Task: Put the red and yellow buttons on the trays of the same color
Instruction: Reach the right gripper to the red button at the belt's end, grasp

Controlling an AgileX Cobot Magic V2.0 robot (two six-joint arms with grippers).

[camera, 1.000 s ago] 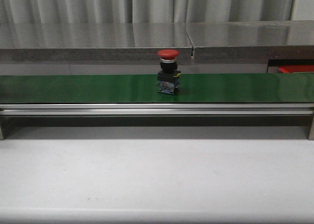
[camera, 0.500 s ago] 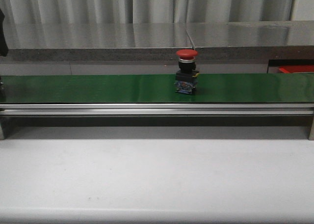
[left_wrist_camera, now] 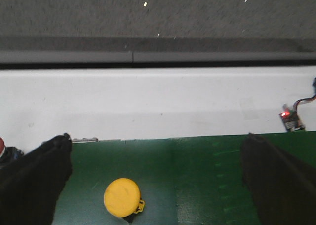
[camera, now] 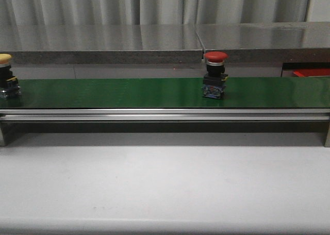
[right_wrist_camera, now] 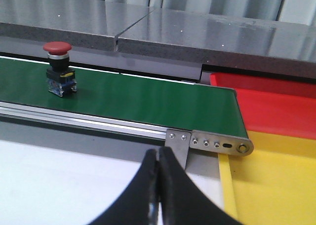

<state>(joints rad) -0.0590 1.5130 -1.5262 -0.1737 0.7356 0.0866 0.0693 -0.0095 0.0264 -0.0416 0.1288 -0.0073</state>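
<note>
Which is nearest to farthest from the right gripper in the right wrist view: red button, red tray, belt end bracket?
1. Belt end bracket, just ahead of the right gripper.
2. Red tray, behind the bracket.
3. Red button, far along the belt.

Looks like I'm driving this thing in some kind of industrial test cell or factory-style lab. There's a green conveyor belt [camera: 129, 93] on an aluminium frame [camera: 154, 115], with a speckled grey stone-look ledge [camera: 103, 42] behind it and what I think is a pleated grey curtain [camera: 154, 5] as the backdrop. A plain white table [camera: 165, 183] sits in front, and red [right_wrist_camera: 276, 106] and yellow [right_wrist_camera: 276, 185] sorting trays sit at the belt's end.
</note>
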